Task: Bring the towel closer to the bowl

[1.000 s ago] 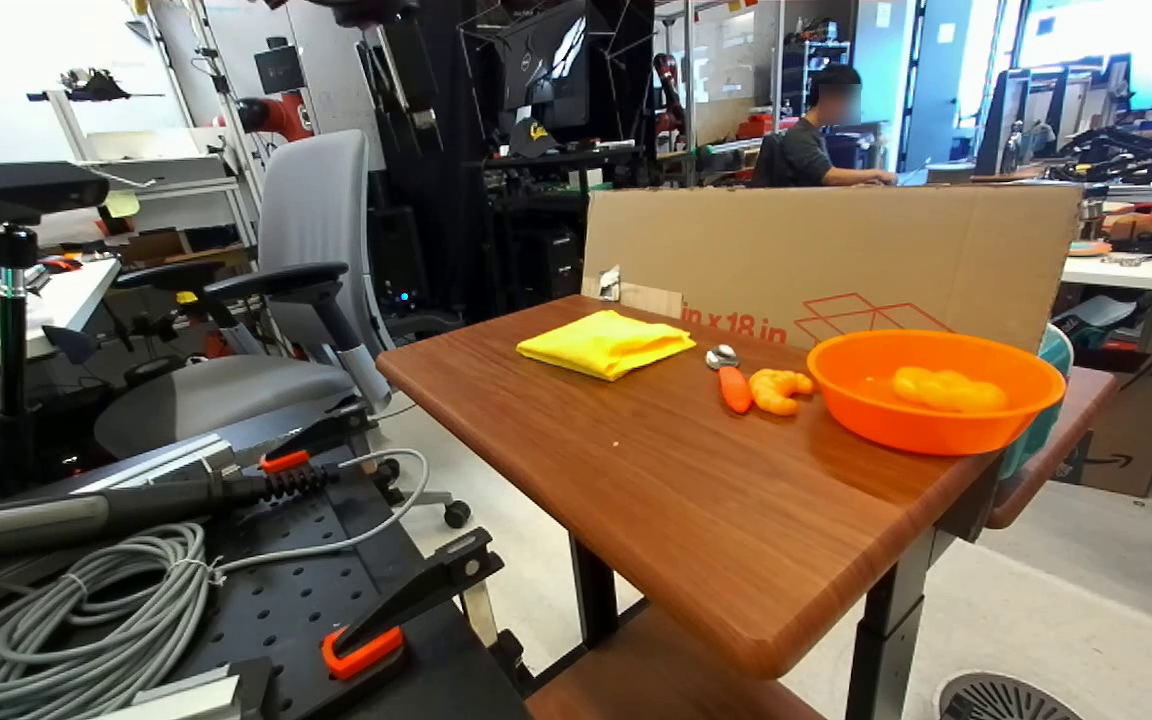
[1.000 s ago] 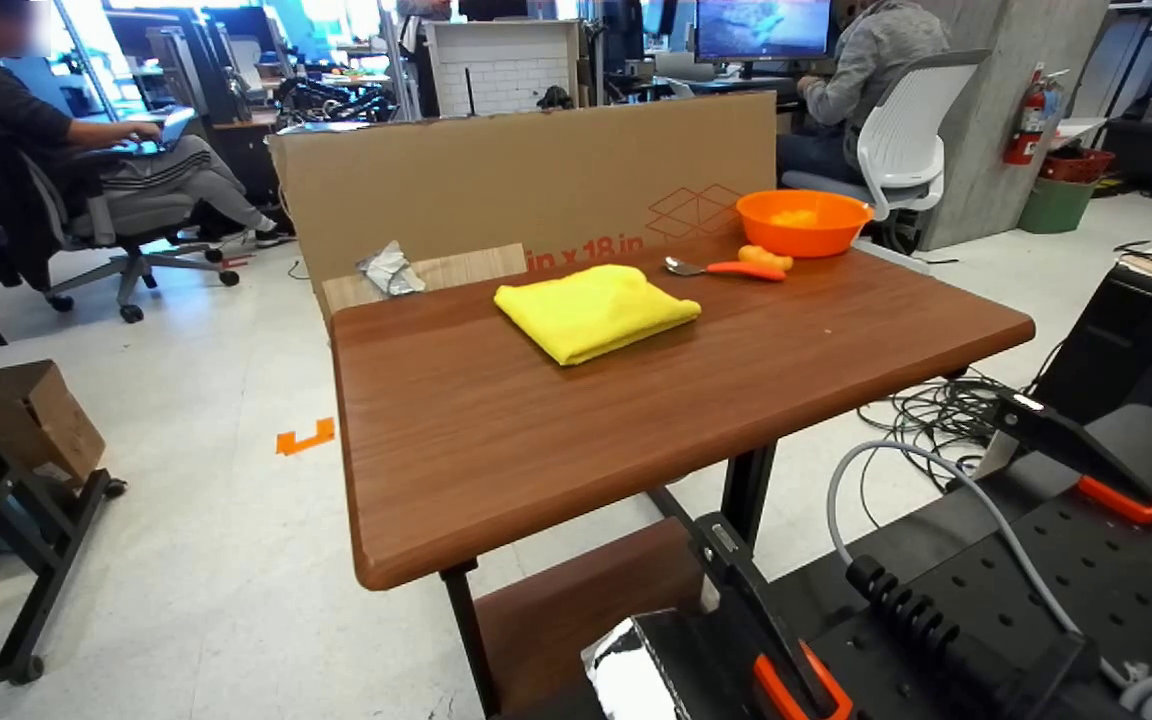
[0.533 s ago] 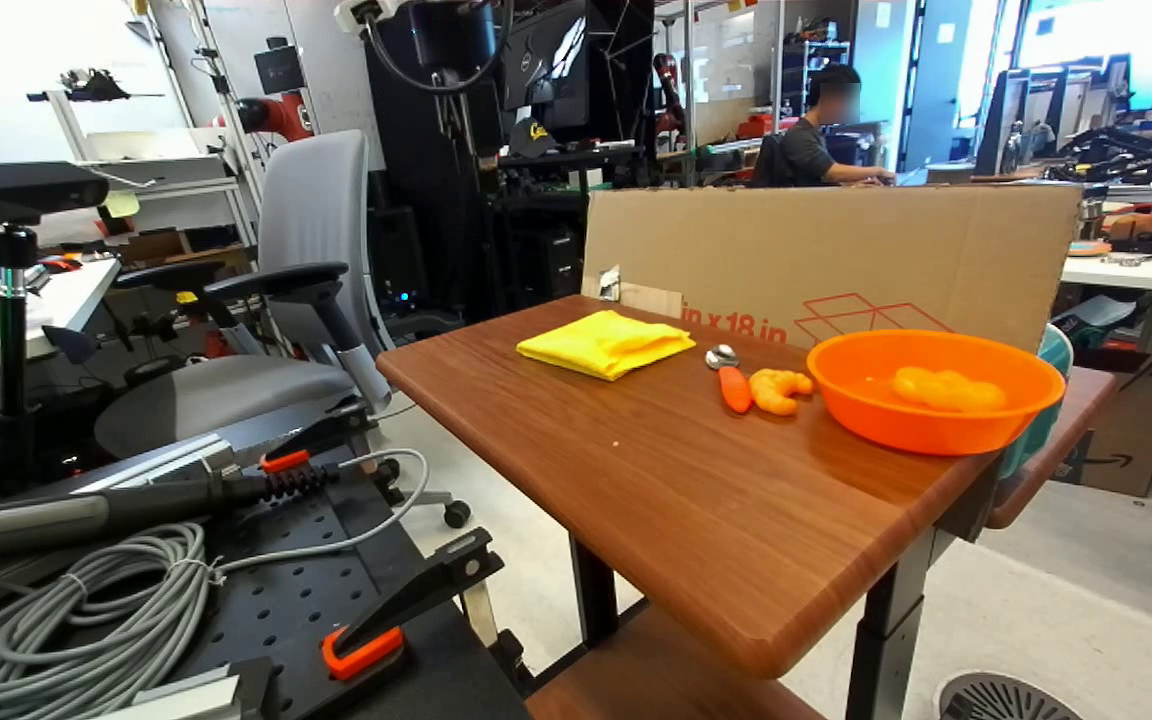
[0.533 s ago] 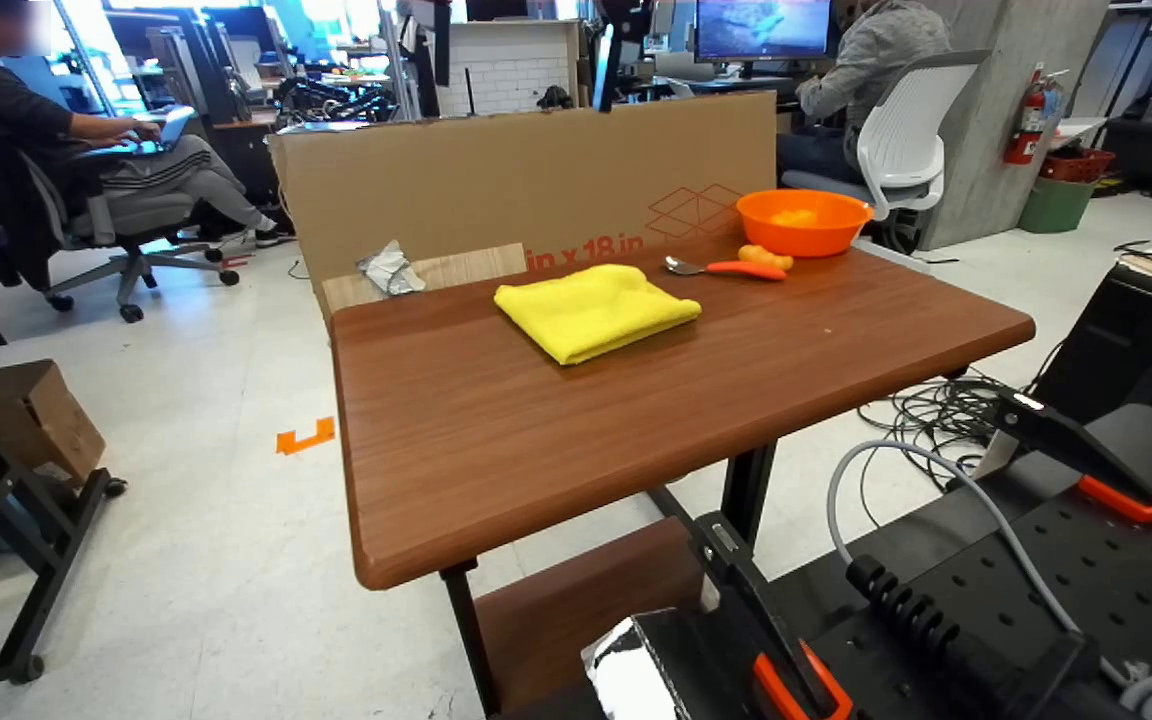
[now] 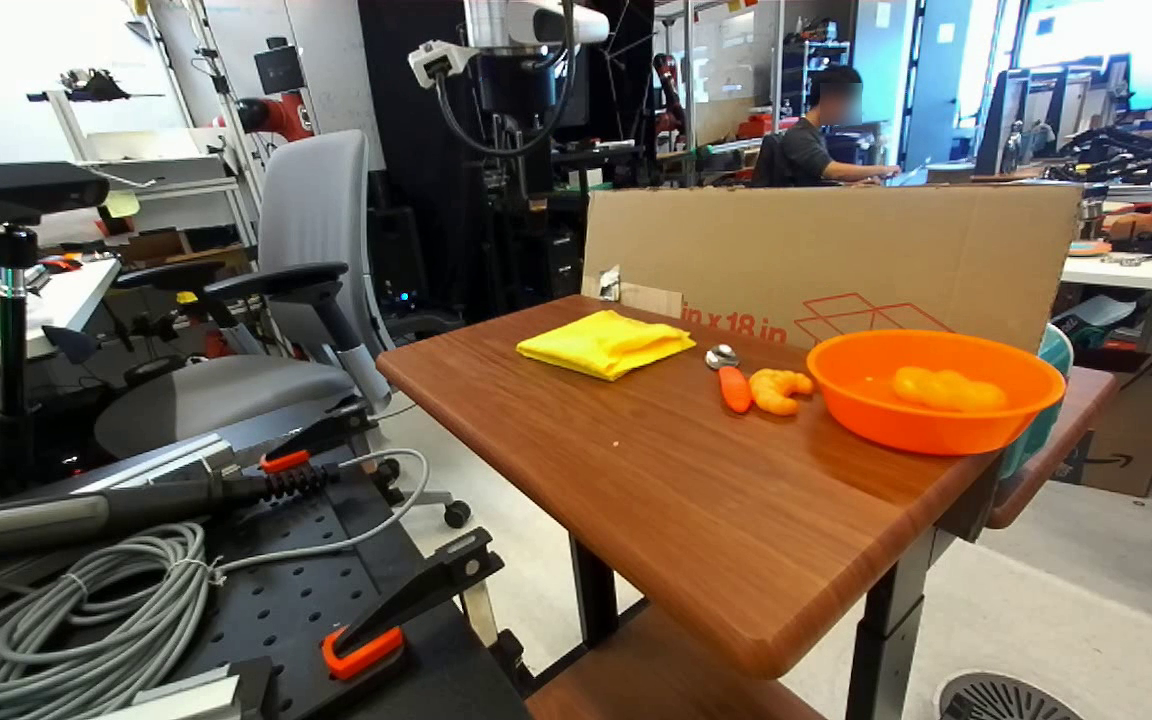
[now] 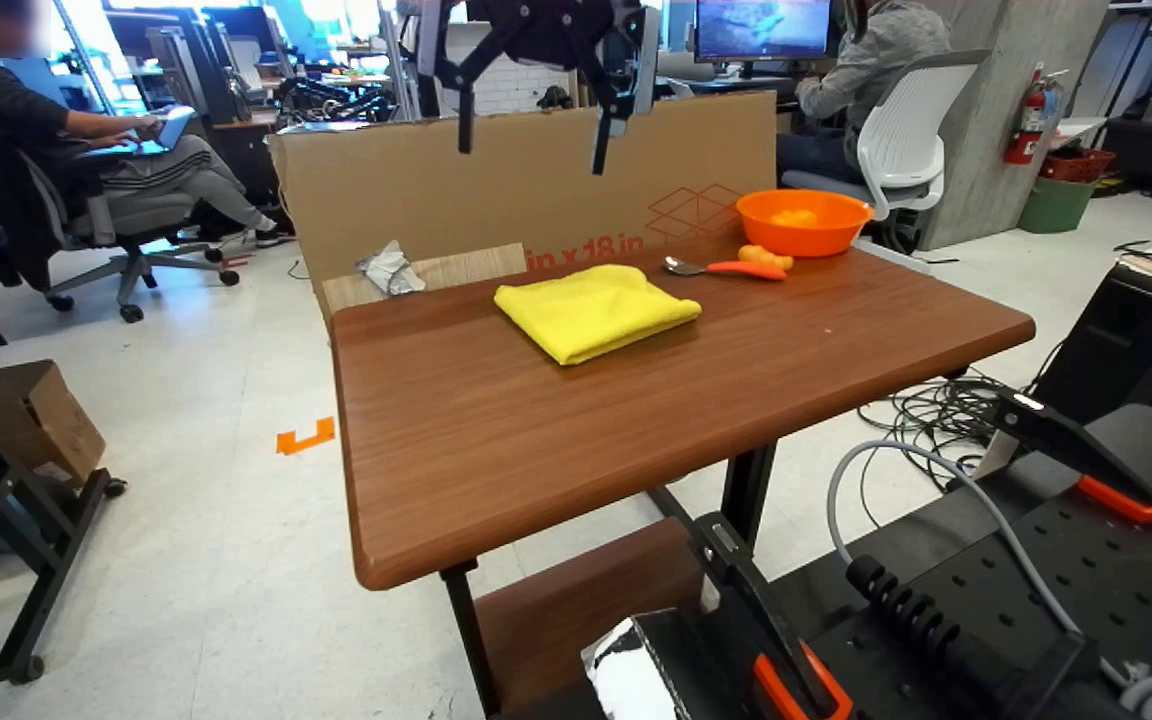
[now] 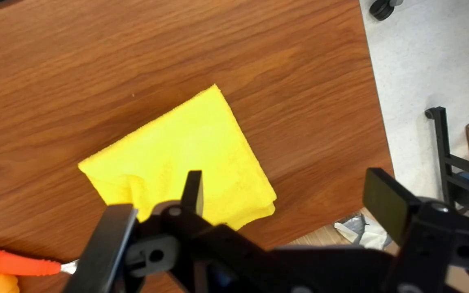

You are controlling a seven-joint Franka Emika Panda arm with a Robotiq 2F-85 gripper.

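Note:
The towel, a folded bright-yellow cloth, lies flat on the brown table in both exterior views (image 5: 606,345) (image 6: 591,312) and in the wrist view (image 7: 185,138). The wide orange bowl stands near the table's end in both exterior views (image 5: 926,432) (image 6: 804,238), apart from the towel, with an orange item inside. It is out of the wrist view. My gripper (image 6: 533,152) is open and empty, above and behind the towel against the cardboard. In the wrist view its spread fingers (image 7: 284,179) show one over the towel's lower part and one beyond it.
A spoon with an orange handle (image 5: 734,388) and a curved orange item (image 5: 779,390) lie between towel and bowl. A tall cardboard panel (image 6: 536,180) stands along the table's far edge. Crumpled silver tape (image 6: 392,270) sits near the corner. A grey chair (image 5: 311,220) stands beyond.
My arm has swung in and come lower, so the open gripper now shows at the top of an exterior view in front of the cardboard. The towel and bowl have not moved.

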